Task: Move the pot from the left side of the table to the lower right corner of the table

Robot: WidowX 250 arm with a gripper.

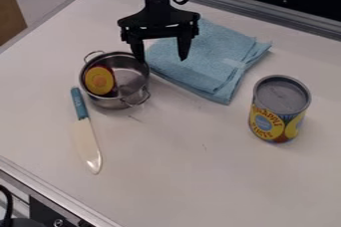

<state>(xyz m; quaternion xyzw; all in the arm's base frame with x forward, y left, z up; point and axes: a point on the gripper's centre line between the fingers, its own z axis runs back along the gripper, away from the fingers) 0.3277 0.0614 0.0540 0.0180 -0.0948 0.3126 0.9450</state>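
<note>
The pot [106, 102] sits just beside the claw [160, 60], rim by one fingertip. The claw gapes wide, holding nothing.

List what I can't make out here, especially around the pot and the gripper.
All in the camera view:
- Underside of the round yellow-and-red item inside the shiny metal pot: hidden by its own top.
- Part of the folded light-blue cloth: behind the black gripper.
- Whether the jaws touch the pot's rim: one slanted angle, depth unclear.
- Back of the yellow-labelled metal can: hidden by its front.
</note>
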